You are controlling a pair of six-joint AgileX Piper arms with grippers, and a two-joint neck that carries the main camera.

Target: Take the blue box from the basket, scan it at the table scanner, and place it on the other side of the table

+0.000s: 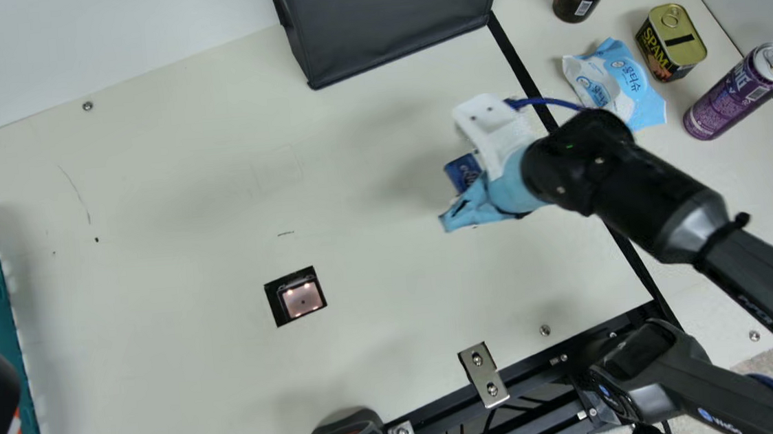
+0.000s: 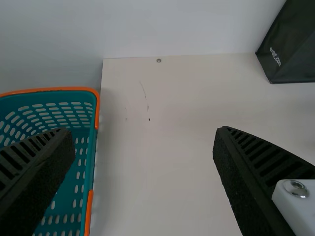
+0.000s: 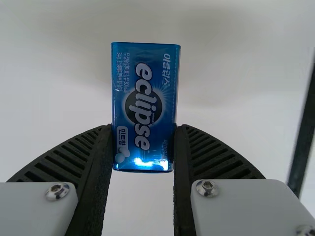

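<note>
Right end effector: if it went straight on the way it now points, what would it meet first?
Past the blue box it grips, the right end effector would probably meet the cream table, left of the black strip in the main view; how close the surface is, I cannot tell.

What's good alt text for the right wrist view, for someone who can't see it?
A blue box held between the right tool's ribbed black fingers, over the cream table, with a black strip to one side.
</note>
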